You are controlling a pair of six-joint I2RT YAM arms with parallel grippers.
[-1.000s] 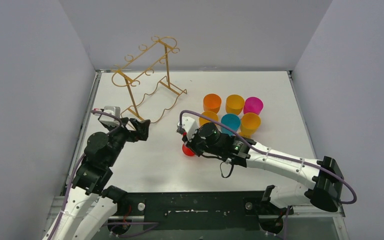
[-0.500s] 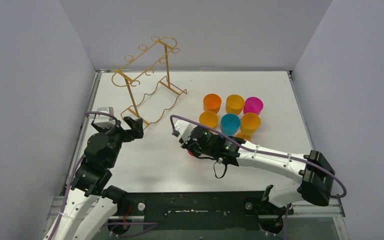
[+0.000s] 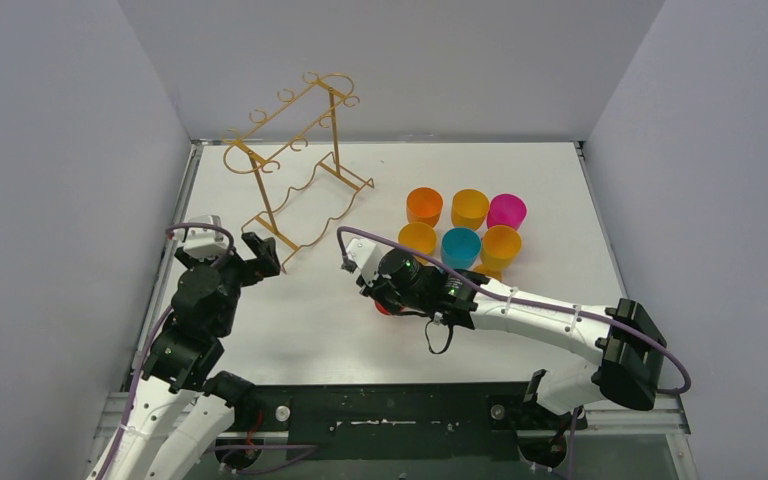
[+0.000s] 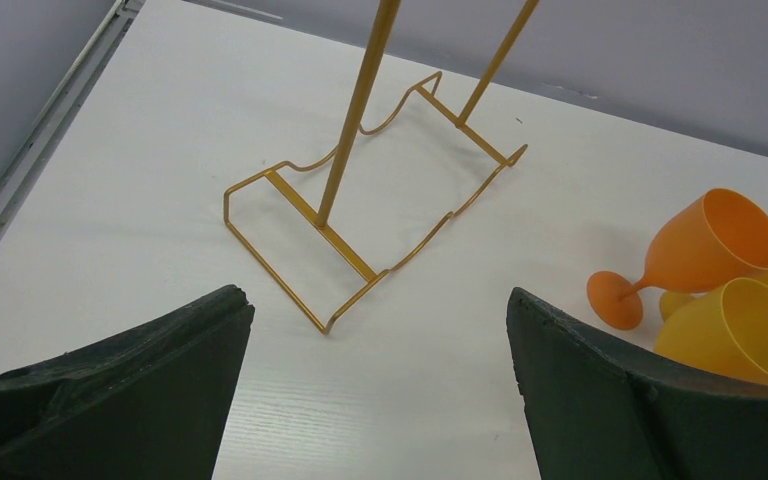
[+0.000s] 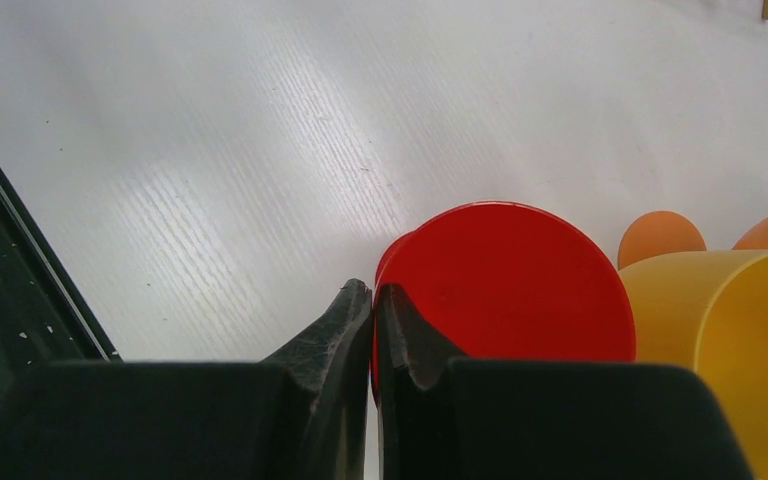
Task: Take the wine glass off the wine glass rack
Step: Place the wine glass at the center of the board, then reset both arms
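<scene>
The gold wire wine glass rack (image 3: 295,150) stands at the back left, and nothing hangs from its hooks. Its base (image 4: 360,200) lies just ahead of my left gripper (image 4: 375,300), which is open and empty over bare table, close to the base's near corner (image 3: 263,252). A red wine glass (image 5: 520,280) is at mid-table, mostly hidden under my right wrist (image 3: 384,308). My right gripper (image 5: 372,290) is shut on the red glass's edge, one finger on each side of its thin wall.
Several plastic glasses stand grouped right of centre: orange (image 3: 424,205), yellow (image 3: 469,208), pink (image 3: 506,211), teal (image 3: 460,245), another yellow (image 3: 501,245). A yellow glass (image 5: 740,340) sits right beside the red one. Grey walls close in the table's left, back and right.
My left gripper has drawn back slightly to the left, away from the rack's base. My right arm has dipped a little over the red glass, which is now more hidden beneath it.
</scene>
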